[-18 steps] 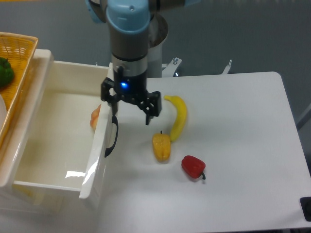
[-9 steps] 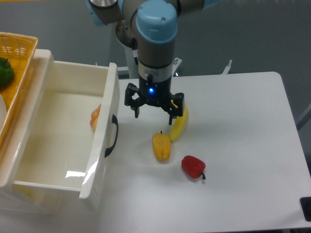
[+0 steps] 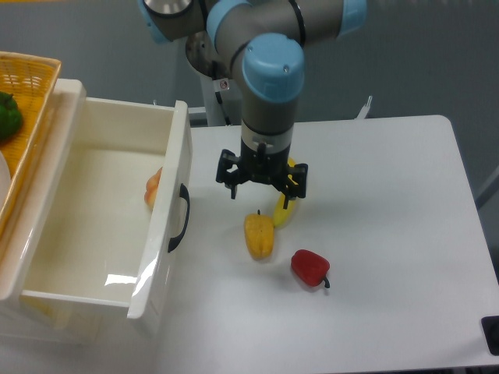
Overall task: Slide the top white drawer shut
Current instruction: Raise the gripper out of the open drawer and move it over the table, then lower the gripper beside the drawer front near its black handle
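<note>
1. Viewing from the fixed camera, the gripper [image 3: 262, 189] is seen pointing down over the table [image 3: 390, 234], fingers spread apart with nothing held between them.
2. The top white drawer [image 3: 93, 226] is found at 9 o'clock from the gripper, pulled fully out; its front panel with the black handle [image 3: 181, 218] stands clear of the fingers.
3. An orange object [image 3: 153, 187] is seen inside the drawer against the front panel.
4. A banana [image 3: 284, 209] is partly covered by the gripper; a yellow pepper [image 3: 259, 235] lies at 6 o'clock below it, and a red pepper [image 3: 310, 267] at 5 o'clock.
5. A yellow wicker basket [image 3: 27, 109] holding a green item [image 3: 8, 114] is located at the upper left.
</note>
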Controlling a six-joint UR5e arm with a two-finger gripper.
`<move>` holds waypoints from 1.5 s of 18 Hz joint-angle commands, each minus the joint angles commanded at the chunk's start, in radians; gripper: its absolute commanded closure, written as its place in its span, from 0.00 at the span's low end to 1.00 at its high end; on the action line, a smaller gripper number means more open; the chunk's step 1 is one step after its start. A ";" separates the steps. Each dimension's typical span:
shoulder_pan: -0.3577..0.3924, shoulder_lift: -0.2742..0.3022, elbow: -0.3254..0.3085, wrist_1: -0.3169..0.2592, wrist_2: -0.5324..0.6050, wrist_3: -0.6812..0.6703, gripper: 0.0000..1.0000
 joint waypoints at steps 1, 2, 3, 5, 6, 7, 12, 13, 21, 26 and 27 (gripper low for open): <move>0.000 -0.009 0.000 0.003 0.009 -0.011 0.00; 0.000 -0.015 0.000 0.005 0.011 -0.014 0.00; -0.002 -0.023 0.000 0.005 0.011 -0.015 0.00; -0.002 -0.035 0.000 0.003 0.011 -0.018 0.00; -0.003 -0.043 0.000 0.002 0.009 -0.018 0.00; -0.005 -0.054 -0.002 0.000 0.006 -0.020 0.00; -0.008 -0.089 -0.002 -0.002 -0.055 -0.049 0.00; -0.011 -0.091 -0.002 -0.002 -0.067 -0.061 0.00; -0.046 -0.110 -0.003 -0.002 -0.149 -0.092 0.00; -0.066 -0.112 0.005 -0.002 -0.170 -0.112 0.00; -0.069 -0.114 0.005 -0.002 -0.170 -0.112 0.00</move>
